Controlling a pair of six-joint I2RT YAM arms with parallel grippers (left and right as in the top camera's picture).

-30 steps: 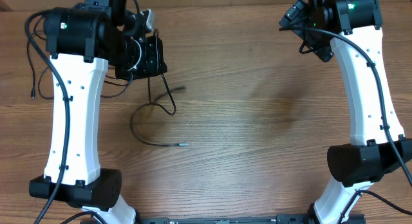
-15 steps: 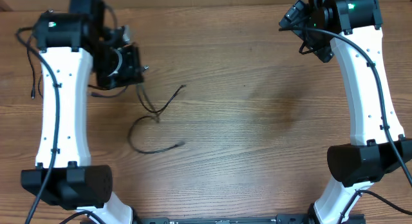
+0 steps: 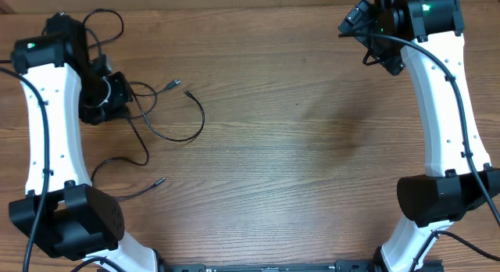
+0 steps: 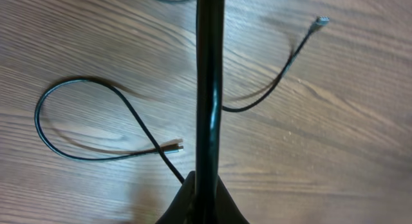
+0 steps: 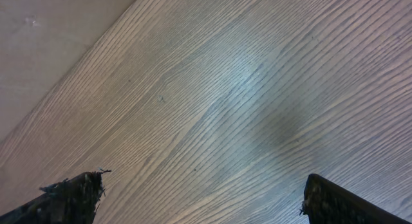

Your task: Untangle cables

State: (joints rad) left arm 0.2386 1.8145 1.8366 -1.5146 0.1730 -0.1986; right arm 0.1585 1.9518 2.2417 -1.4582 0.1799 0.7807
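My left gripper is at the far left of the table, shut on a thin black cable. In the left wrist view this cable runs straight up from the jaws. From the gripper a loose black loop spreads to the right, with two small plug ends near each other. Another strand curls below it and ends in a silvery plug. The left wrist view shows a loop with a plug and a curved strand with a plug. My right gripper is open and empty over bare wood, far from the cables.
The wooden table fills the view. A loose thin black cable loops near the back left edge. The right arm's white link stands along the right side.
My left arm has swung left toward the table's left edge, pulling the cable with it. The cables have spread from a small tangle into wider loose loops. The right arm has not moved.
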